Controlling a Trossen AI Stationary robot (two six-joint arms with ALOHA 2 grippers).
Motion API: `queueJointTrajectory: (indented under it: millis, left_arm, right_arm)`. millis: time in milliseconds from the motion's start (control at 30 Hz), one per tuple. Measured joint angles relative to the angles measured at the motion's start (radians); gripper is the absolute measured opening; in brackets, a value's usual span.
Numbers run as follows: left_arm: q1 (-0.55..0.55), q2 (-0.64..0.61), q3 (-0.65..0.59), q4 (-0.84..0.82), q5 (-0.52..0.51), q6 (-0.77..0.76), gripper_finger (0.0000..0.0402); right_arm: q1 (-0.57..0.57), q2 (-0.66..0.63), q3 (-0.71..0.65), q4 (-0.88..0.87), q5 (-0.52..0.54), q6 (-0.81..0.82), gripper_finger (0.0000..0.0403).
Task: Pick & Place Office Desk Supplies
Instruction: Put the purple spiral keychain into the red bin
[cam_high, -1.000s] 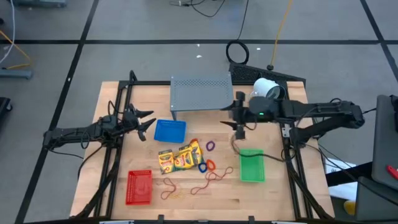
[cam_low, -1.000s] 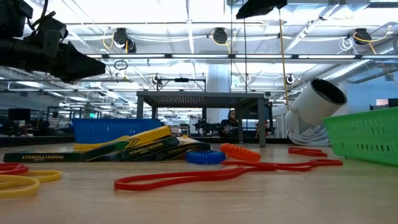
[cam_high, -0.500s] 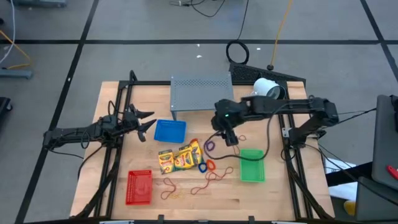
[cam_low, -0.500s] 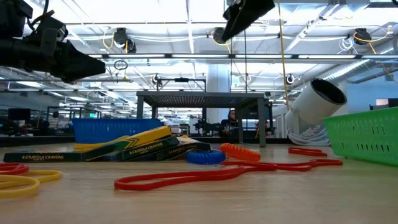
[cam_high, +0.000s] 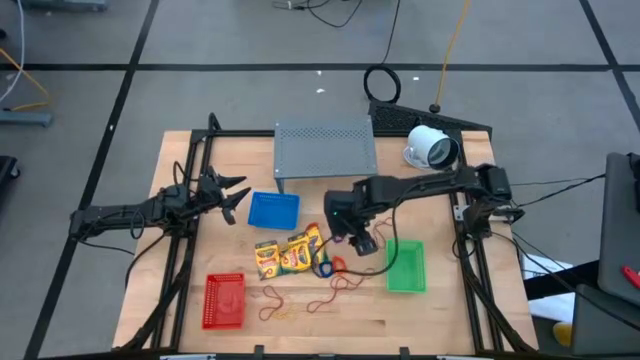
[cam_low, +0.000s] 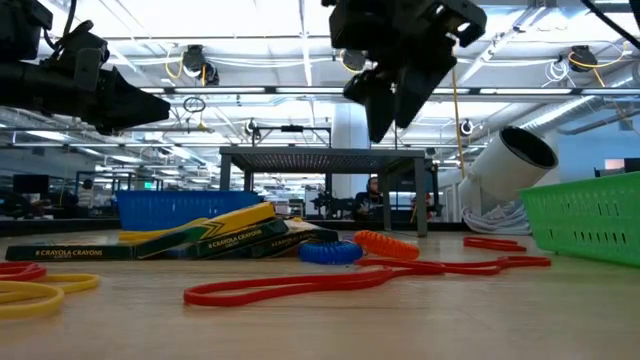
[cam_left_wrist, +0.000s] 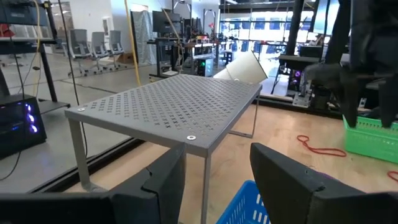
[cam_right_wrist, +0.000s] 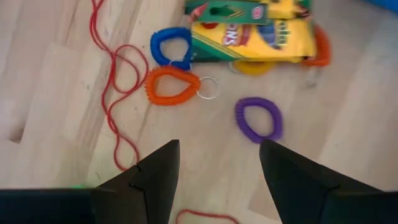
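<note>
Three yellow crayon packs (cam_high: 290, 253) (cam_right_wrist: 252, 28) lie flat mid-table. Beside them on the wood lie coiled loops: purple (cam_right_wrist: 258, 119), orange (cam_right_wrist: 172, 85) and blue (cam_right_wrist: 171, 45), plus thin red bands (cam_right_wrist: 115, 93) (cam_low: 330, 280). My right gripper (cam_high: 358, 240) (cam_right_wrist: 217, 163) hangs open above the purple and orange loops, tipped steeply down, touching nothing. My left gripper (cam_high: 235, 195) (cam_left_wrist: 217, 168) stays level and open, above the table's left side, next to the blue basket (cam_high: 272, 210). A red basket (cam_high: 224, 300) and a green basket (cam_high: 405, 266) stand nearer the front.
A grey perforated stand (cam_high: 325, 150) (cam_left_wrist: 180, 109) stands at the far middle, with a white round device (cam_high: 432, 147) to its right. A black frame (cam_high: 190, 170) runs along both table sides. Bare wood shows between the loops and the green basket.
My right gripper has swung from beside the grey stand toward the table's left and near edge, come down, and tipped from nearly level to steeply downward, arriving over the loops beside the crayon packs. Its fingers have stayed open. Nothing on the table has moved.
</note>
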Motion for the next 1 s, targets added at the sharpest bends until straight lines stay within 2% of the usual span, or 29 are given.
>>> queueJointTrajectory:
  millis: [267, 500, 1000]
  left_arm:
    - [0.001, 0.000, 0.000, -0.003, -0.003, 0.001, 0.0186]
    - [0.001, 0.000, 0.000, -0.004, -0.003, -0.003, 0.0186]
    - [0.001, 0.000, 0.000, -0.005, -0.003, -0.017, 0.0186]
  right_arm:
    - [0.028, 0.064, 0.000, 0.049, 0.001, 0.015, 0.0212]
    - [0.025, 0.071, -0.003, 0.119, 0.006, 0.029, 0.0212]
    - [-0.025, 0.071, -0.122, 0.251, 0.001, 0.113, 0.0212]
